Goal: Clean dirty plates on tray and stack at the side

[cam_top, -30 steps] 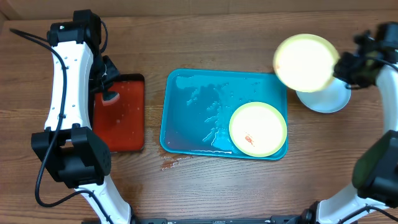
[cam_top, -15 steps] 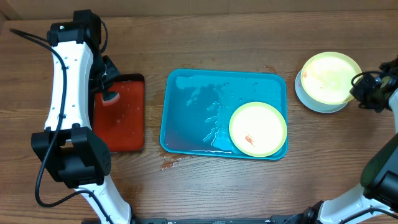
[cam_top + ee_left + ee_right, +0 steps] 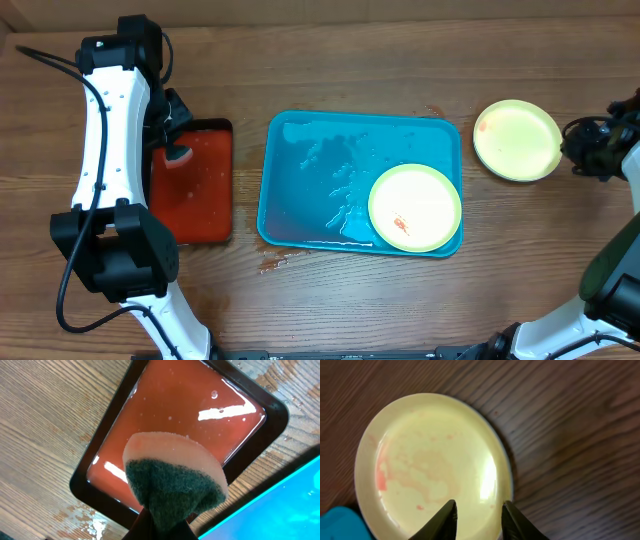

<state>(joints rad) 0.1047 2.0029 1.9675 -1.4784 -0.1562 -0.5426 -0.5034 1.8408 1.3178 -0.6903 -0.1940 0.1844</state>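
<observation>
Plate work moves on: the yellow-green plate (image 3: 516, 140) now lies flat beside the tray (image 3: 300, 200), and the right claw (image 3: 479, 510) has just parted over its rim. One smeared plate (image 3: 415, 207) awaits on the tray; the left claw (image 3: 160, 527) stays clamped on the sponge (image 3: 172, 485).

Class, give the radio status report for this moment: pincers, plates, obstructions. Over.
Left pincer shut on sponge over red tray. Right pincer open beside the side plate. Smeared plate waits in turquoise tray. Nothing in the way.
</observation>
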